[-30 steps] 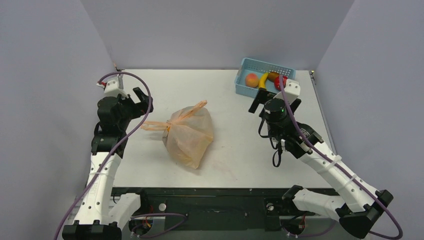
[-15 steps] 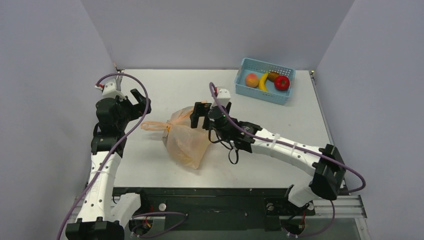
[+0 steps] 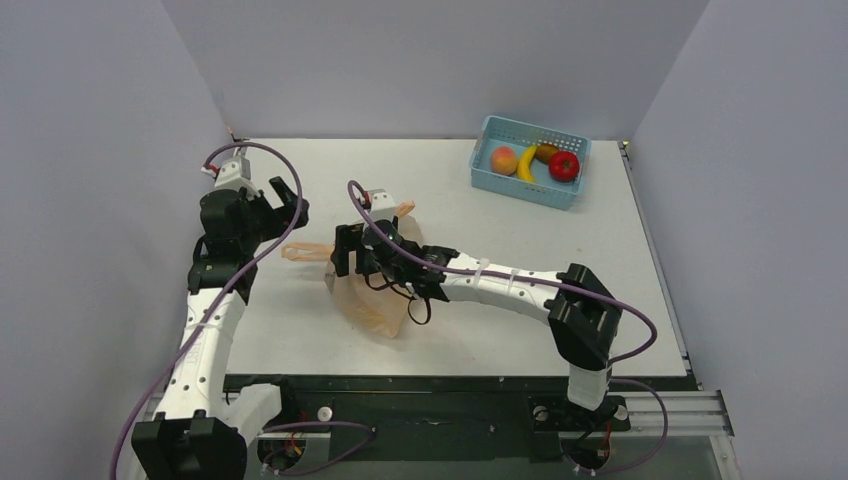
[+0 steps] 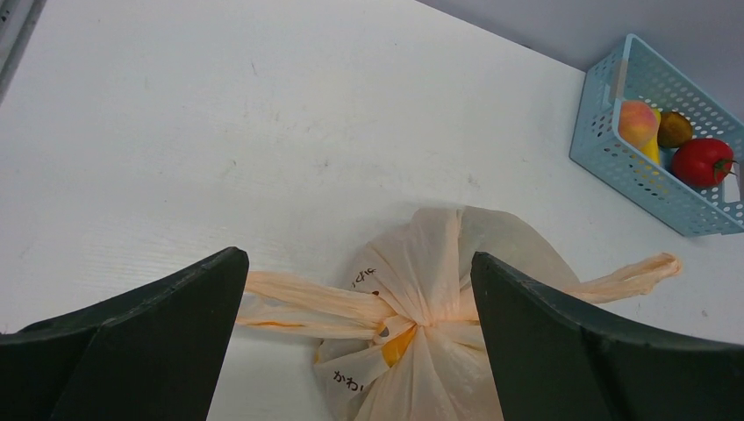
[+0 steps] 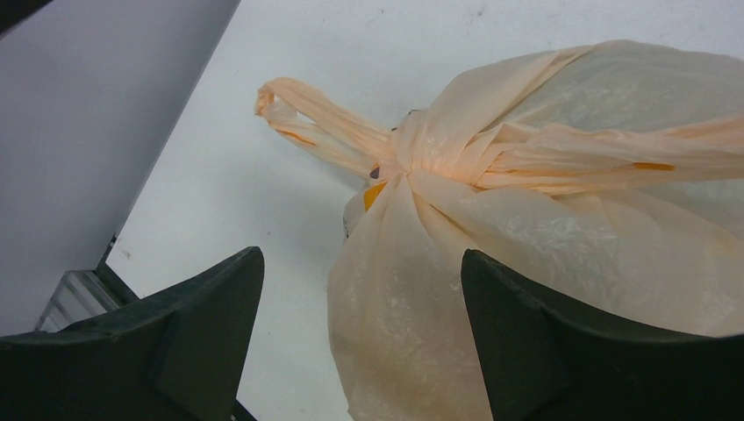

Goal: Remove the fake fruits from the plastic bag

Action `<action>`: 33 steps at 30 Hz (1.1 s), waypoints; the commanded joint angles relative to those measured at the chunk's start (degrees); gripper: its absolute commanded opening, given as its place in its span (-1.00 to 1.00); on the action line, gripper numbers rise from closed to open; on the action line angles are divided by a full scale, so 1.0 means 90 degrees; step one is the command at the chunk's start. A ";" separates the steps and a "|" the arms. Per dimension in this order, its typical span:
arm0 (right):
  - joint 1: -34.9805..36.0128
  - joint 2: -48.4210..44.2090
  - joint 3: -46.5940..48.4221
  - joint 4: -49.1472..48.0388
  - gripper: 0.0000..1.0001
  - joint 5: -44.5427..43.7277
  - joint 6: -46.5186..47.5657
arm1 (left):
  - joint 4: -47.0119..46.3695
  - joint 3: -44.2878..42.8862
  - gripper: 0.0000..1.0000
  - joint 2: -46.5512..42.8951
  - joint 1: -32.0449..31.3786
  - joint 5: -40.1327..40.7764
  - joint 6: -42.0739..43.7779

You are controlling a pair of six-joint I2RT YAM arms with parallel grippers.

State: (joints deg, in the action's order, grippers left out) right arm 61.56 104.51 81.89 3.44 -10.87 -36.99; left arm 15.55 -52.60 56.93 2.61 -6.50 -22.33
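A thin, crinkly, see-through pale-orange plastic bag lies tied shut on a white tabletop. It is framed by the two dark fingers of the right gripper, which stand wide apart at the lower corners, neither visibly touching the film. One twisted loop handle trails from the knot toward the upper left; a second band runs off right. A small orange mark sits beside the knot. A grey wall stands at left.

A light-blue basket sits at the white bench's far right corner. Inside lie a peach-coloured fruit and a shiny red fruit.
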 commanded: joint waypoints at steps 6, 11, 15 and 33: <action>-0.0334 -0.0164 -0.0718 -0.0439 0.49 0.0425 -0.0446 | -0.0056 -0.0322 0.99 0.0475 -0.0232 -0.0475 0.0019; -0.0363 -0.0615 -0.1323 -0.0402 0.47 0.0193 -0.0383 | -0.0031 -0.0352 0.99 0.0644 -0.0420 -0.0610 0.0011; -0.0461 -0.0937 -0.1864 -0.0402 0.47 0.0079 -0.0361 | 0.0029 -0.0437 0.99 0.0857 -0.0525 -0.0813 0.0022; -0.0914 -0.2357 -0.3186 0.0719 0.50 -0.0589 0.0268 | 0.1478 -0.2772 0.99 0.3164 -0.1922 -0.1300 0.0018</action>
State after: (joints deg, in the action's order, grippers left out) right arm 54.08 86.87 53.71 8.16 -13.17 -36.86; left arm 26.89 -72.75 82.59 -14.59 -13.80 -21.50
